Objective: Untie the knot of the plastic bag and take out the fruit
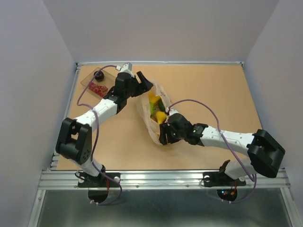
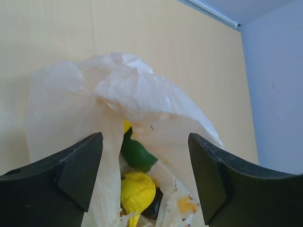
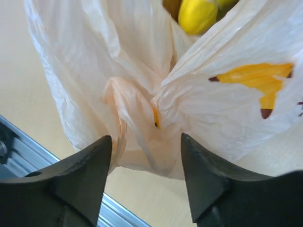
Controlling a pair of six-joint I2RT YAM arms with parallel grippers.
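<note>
The plastic bag lies mid-table, thin and cream-white with orange print, its top gaping. Fruit shows inside it: a green one and a yellow one, plus a yellow piece in the right wrist view. My left gripper is open at the bag's far end, with loose bag plastic between its fingers. My right gripper is open at the near end. A bunched pale-orange twist of the bag sits between its tips. Whether that twist is a tied knot, I cannot tell.
A clear tray stands at the back left, holding red pieces and a black round piece. A metal rail runs along the near edge. Pale walls close in the table on three sides.
</note>
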